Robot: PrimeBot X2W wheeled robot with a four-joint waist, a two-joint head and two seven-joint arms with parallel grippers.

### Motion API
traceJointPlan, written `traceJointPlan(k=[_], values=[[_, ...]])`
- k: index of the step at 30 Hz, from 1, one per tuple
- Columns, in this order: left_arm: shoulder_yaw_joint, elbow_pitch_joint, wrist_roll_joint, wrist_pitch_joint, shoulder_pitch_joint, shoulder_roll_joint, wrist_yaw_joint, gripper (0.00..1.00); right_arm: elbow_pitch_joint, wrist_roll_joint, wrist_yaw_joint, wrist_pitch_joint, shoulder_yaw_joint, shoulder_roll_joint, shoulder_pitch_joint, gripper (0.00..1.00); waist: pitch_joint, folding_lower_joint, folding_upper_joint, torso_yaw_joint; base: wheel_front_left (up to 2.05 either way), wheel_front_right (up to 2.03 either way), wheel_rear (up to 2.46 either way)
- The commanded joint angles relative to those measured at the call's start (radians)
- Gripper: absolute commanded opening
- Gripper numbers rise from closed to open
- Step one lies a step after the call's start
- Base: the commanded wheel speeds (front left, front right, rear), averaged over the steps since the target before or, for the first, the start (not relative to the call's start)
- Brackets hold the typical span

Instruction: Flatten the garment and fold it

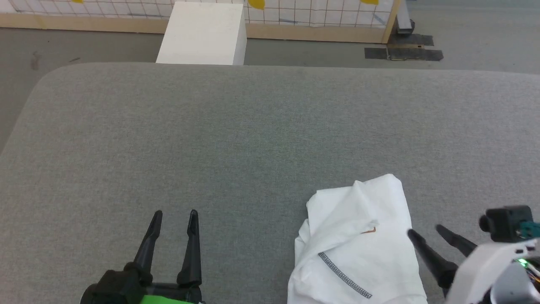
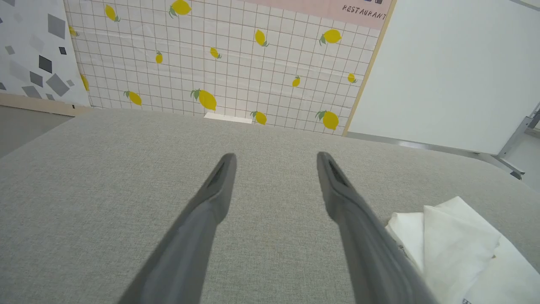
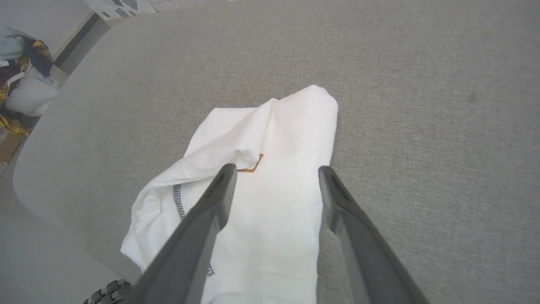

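Note:
The garment (image 1: 358, 240) is a white shirt lying in a loose folded bundle near the front edge of the grey table (image 1: 253, 126), right of centre; dark contrast stitching and a brown-edged patch corner show on it. It appears too in the right wrist view (image 3: 270, 169) and at the lower right of the left wrist view (image 2: 455, 245). My right gripper (image 1: 424, 230) stands open just to the right of the bundle, fingers apart over the cloth with nothing between them (image 3: 274, 169). My left gripper (image 1: 175, 215) is open at the lower left, well clear of the garment (image 2: 274, 156).
A white box (image 1: 202, 33) stands on the floor beyond the table's far edge. A lemon-patterned grid panel (image 2: 232, 63) backs the scene. A heap of clothes (image 3: 21, 76) lies off the table in the right wrist view.

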Motion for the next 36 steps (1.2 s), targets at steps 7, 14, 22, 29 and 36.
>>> traceJointPlan(k=[7,14,22,29,36], values=[[-0.010,-0.006,-0.007,-0.001,-0.008,0.002,0.003,1.00,0.043,-0.028,-0.001,0.030,-0.051,0.056,0.058,1.00,0.023,0.0000,0.0000,0.003,0.00,0.00,0.00],[-0.018,-0.015,0.013,0.009,-0.039,0.015,0.002,1.00,0.180,-0.037,-0.001,-0.001,-0.059,0.090,0.010,1.00,0.046,0.0000,0.0000,0.035,0.00,0.00,0.00],[-0.023,-0.027,0.026,0.025,-0.053,0.026,0.009,1.00,0.316,-0.004,-0.001,-0.051,-0.047,0.109,-0.046,0.00,0.047,0.0000,0.0000,0.053,0.00,0.00,0.00],[-0.027,-0.042,0.039,0.035,-0.062,0.037,0.016,1.00,0.339,0.011,-0.001,-0.113,-0.045,0.101,-0.110,0.00,0.043,0.0000,0.0000,0.013,0.00,0.00,0.00],[-0.037,-0.054,0.050,0.053,-0.086,0.044,0.017,1.00,0.360,0.011,-0.001,-0.097,-0.058,0.003,-0.209,0.00,0.055,0.0000,0.0000,-0.068,0.00,0.00,0.00]])
